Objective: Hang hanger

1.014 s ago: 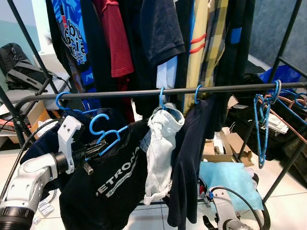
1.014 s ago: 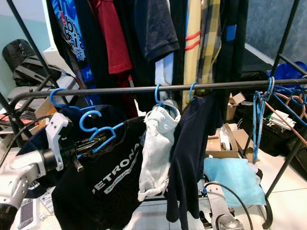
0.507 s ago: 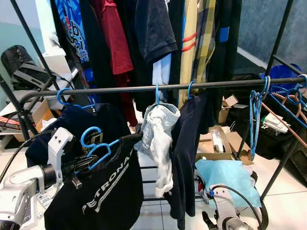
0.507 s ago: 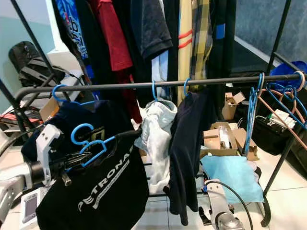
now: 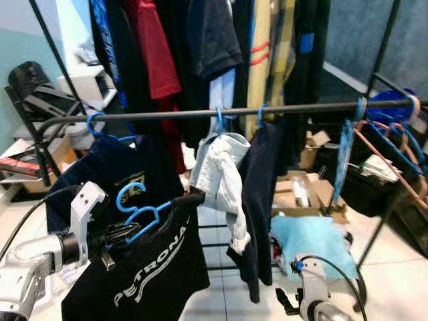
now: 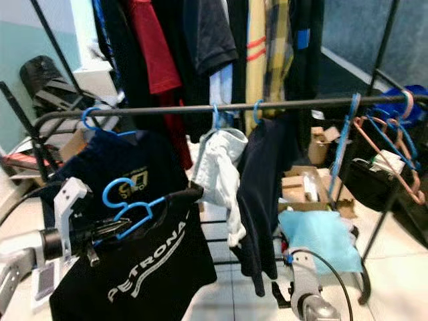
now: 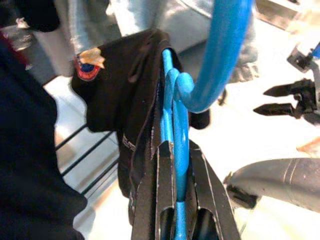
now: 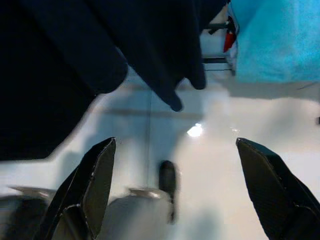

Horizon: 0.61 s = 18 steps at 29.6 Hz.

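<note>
My left gripper is shut on the neck of a blue hanger that carries a black T-shirt with white lettering. The left wrist view has both black fingers clamped on the hanger's blue wire. The hook is free in the air, below and in front of the black rail, left of a hung white garment. My right gripper hangs low over the pale floor, open with nothing between its fingers.
On the rail hang a navy shirt on a blue hanger, a dark garment and several bare hangers at the right end. Clothes hang from a higher rail. A light blue cloth and cardboard boxes lie below.
The whole view has shifted, so the camera moved. The held hanger with the black shirt now sits lower below the rail than one second ago. The left gripper's hold is unchanged.
</note>
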### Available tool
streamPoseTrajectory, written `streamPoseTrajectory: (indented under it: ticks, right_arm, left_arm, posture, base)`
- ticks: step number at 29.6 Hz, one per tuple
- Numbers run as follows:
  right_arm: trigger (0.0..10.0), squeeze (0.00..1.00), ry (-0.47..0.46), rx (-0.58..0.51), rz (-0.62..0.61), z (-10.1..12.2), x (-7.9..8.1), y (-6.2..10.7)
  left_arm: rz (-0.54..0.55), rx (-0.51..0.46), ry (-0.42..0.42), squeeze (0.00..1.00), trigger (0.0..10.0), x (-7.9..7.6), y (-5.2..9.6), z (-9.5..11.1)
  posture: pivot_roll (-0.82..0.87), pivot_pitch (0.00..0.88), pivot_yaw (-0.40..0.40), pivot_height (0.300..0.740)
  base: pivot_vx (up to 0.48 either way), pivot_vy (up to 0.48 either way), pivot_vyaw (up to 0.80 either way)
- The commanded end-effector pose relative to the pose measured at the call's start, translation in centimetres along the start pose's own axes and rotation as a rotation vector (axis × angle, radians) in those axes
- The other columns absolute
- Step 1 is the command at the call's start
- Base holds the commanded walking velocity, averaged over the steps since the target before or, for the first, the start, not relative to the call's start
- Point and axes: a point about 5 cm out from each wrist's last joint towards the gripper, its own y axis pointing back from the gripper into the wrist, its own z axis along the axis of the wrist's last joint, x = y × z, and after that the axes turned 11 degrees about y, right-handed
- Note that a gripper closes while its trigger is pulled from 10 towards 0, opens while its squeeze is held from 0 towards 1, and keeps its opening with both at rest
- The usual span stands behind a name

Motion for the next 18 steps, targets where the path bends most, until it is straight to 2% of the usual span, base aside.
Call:
streamPoseTrajectory:
  ticks: [1, 10, 11, 12, 13, 15, 16, 17, 18]
  right_arm:
    - [10.0, 0.00, -0.016, -0.025, 0.034, 0.1, 0.6, -0.1]
    - [10.0, 0.00, 0.034, -0.075, 0.115, 0.7, 1.1, -0.1]
    - [10.0, 0.00, 0.068, -0.196, 0.178, 4.1, -1.0, 0.1]
    - [10.0, 0.00, 0.068, -0.196, 0.178, 4.1, -1.0, 0.1]
    - [10.0, 0.00, 0.100, -0.310, 0.247, 7.1, -2.6, 0.7]
    - [10.0, 0.00, 0.100, -0.310, 0.247, 7.1, -2.6, 0.7]
    - [10.0, 0.00, 0.112, -0.408, 0.313, 9.4, -3.6, 1.5]
    - [10.0, 0.00, 0.112, -0.408, 0.313, 9.4, -3.6, 1.5]
    - [10.0, 0.00, 0.112, -0.497, 0.383, 11.1, -4.3, 2.5]
  left_arm:
    - [-0.017, 0.005, -0.023, 0.00, 10.0, 0.1, 0.2, 0.7]
    - [-0.056, -0.003, -0.036, 0.00, 10.0, -0.3, -0.4, 1.4]
    - [-0.082, -0.004, -0.049, 0.00, 10.0, -0.6, -0.7, 1.7]
    - [-0.082, -0.004, -0.049, 0.00, 10.0, -0.6, -0.7, 1.7]
    - [-0.112, -0.006, -0.061, 0.00, 10.0, -0.9, -0.8, 2.1]
    - [-0.112, -0.006, -0.061, 0.00, 10.0, -0.9, -0.8, 2.1]
    - [-0.135, -0.007, -0.071, 0.00, 10.0, -1.2, -0.8, 2.4]
    - [-0.135, -0.007, -0.071, 0.00, 10.0, -1.2, -0.8, 2.4]
    - [-0.159, -0.006, -0.084, 0.00, 10.0, -1.4, -0.7, 2.8]
  posture:
    - [-0.11, 0.000, 0.055, 0.740]
    - [-0.12, 0.000, 0.059, 0.740]
    - [-0.12, 0.000, 0.057, 0.740]
    - [-0.12, 0.000, 0.057, 0.740]
    - [-0.12, 0.000, 0.055, 0.740]
    - [-0.12, 0.000, 0.055, 0.740]
    - [-0.12, 0.000, 0.056, 0.740]
    - [-0.12, 0.000, 0.056, 0.740]
    - [-0.13, 0.000, 0.055, 0.740]
  base:
    - [-0.480, 0.000, 0.00]
    - [-0.480, 0.000, 0.00]
    - [-0.480, 0.000, 0.00]
    - [-0.480, 0.000, 0.00]
    - [-0.480, 0.000, 0.00]
    - [-0.480, 0.000, 0.00]
    - [-0.480, 0.000, 0.00]
    - [-0.480, 0.000, 0.00]
    - [-0.480, 0.000, 0.00]
